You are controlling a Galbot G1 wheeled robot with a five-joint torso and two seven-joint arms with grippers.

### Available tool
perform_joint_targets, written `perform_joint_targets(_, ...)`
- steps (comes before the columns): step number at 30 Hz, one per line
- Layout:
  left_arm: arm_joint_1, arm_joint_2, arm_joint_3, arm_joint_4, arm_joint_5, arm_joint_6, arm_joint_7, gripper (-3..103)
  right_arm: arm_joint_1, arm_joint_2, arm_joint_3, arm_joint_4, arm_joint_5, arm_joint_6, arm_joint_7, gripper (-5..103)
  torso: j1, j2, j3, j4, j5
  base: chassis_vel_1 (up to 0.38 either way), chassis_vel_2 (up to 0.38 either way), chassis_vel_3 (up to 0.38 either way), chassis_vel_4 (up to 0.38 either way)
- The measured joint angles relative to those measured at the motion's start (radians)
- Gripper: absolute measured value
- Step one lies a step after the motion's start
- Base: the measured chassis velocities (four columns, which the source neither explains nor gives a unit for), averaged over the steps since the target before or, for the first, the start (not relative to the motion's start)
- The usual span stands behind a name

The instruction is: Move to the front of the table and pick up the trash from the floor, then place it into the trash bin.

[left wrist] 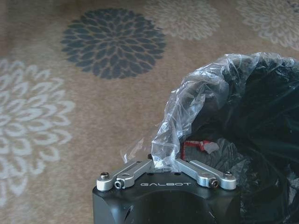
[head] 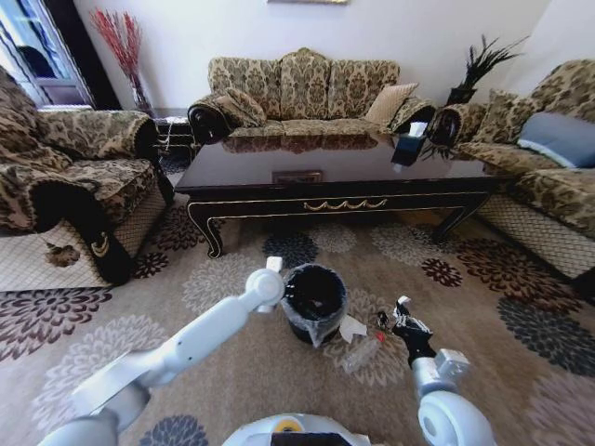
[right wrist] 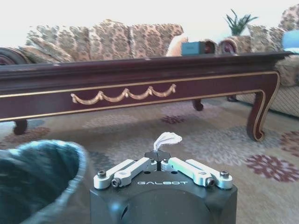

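Both arms low, left gripper (left wrist: pixel 164 163) pinching bin liner (left wrist: pixel 187 112), right gripper (right wrist: pixel 159 157) gripping white scrap (right wrist: pixel 167 138)

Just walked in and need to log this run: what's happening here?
The robot stands before the table, clearing litter off the carpet. Its right gripper is shut on a white paper scrap, low beside the trash bin. Its left gripper pinches the bin's bag liner. A clear wrapper lies on the floor.

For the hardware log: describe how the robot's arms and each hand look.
Both arms are smooth, rounded white tubes with bulbous joints. The left hand and right hand each have a boxy matte-black body marked GALBOT in pale letters, topped by silver metal linkage bars fastened with dark screws. No loose cables are visible.
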Motion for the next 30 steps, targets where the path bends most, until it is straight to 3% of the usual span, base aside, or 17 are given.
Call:
perform_joint_targets(15,-0.056,-0.161,0.108,0.054,-0.006,0.0,-0.015,0,-0.036,-0.018,-0.019,0.062,-0.03,0.046,-0.098,0,0.0,0.0,0.0,0.0,0.0,0.0,0.0,0.0,0.0)
perform_joint_targets(24,-0.051,-0.175,0.124,0.04,-0.014,0.0,-0.022,0,-0.048,-0.011,-0.026,0.052,-0.094,0.082,-0.168,-3,0.0,0.0,0.0,0.0001,-0.0002,0.0,0.0,0.0,0.0)
perform_joint_targets(26,-0.043,-0.178,0.124,0.04,-0.011,0.0,-0.024,0,-0.052,-0.005,-0.032,0.049,-0.107,0.087,-0.182,11,0.0,0.0,0.0,0.0001,-0.0002,0.0,0.0,0.0,0.0)
perform_joint_targets(28,-0.04,-0.18,0.123,0.04,-0.01,0.0,-0.024,0,-0.053,-0.003,-0.034,0.045,-0.115,0.09,-0.185,11,0.0,0.0,0.0,0.0,-0.0002,0.0,0.0,0.0,0.0)
perform_joint_targets(30,-0.036,-0.18,0.121,0.04,-0.008,0.0,-0.025,0,-0.055,0.0,-0.038,0.041,-0.128,0.093,-0.189,21,0.0,0.0,0.0,0.0,-0.0002,0.0,0.0,0.0,0.0)
